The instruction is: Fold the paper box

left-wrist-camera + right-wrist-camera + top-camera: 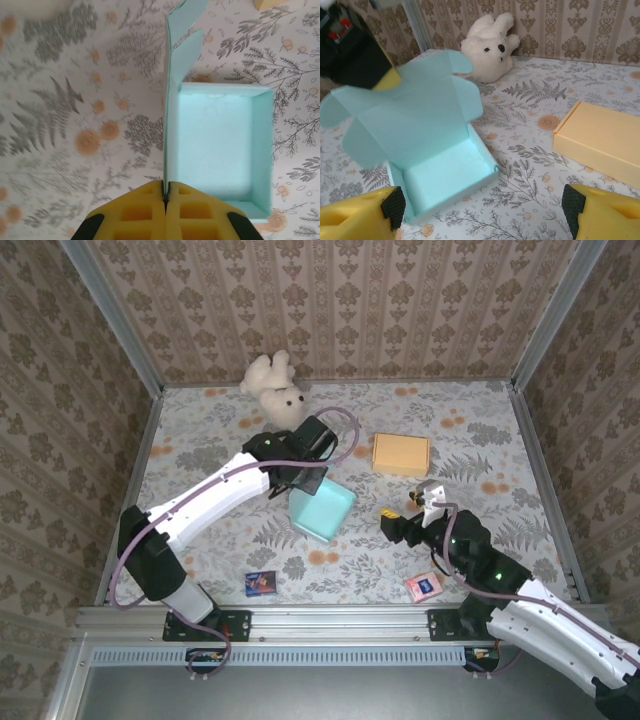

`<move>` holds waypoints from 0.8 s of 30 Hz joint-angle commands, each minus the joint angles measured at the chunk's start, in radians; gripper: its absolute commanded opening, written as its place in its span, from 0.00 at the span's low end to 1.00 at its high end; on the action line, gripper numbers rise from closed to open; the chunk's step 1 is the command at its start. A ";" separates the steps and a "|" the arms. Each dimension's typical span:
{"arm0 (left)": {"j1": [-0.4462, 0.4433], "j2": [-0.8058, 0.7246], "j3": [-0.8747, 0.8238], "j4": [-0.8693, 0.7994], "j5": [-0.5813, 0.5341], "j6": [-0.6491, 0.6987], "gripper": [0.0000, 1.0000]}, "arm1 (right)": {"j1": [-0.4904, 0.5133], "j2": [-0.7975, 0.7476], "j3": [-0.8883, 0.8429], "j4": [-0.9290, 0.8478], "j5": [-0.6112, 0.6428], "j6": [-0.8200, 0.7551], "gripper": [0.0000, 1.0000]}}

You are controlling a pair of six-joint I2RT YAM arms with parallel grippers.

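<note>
Two boxes sit on the table (200, 455): a pale blue box (325, 510) mid-table and an orange box (401, 454) toward the right edge. One white plush bear (277, 392) lies at the far edge. Along the near edge, a dark blue packet (260, 583) and a pink packet (423, 586) make two.

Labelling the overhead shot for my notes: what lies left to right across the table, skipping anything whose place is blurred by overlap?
From the left: small blue card → light blue paper box → orange box.
</note>
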 commanded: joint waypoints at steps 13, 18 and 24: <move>0.127 -0.528 -0.531 0.685 0.537 1.282 0.00 | -0.069 0.257 0.016 0.467 -0.225 -0.623 0.62; 0.269 -0.511 -0.426 0.478 0.700 1.336 0.00 | -0.175 0.390 0.136 0.377 -0.434 -0.780 0.61; 0.333 -0.538 -0.503 0.585 0.757 1.389 0.00 | -0.206 0.552 0.334 0.135 -0.569 -0.933 0.59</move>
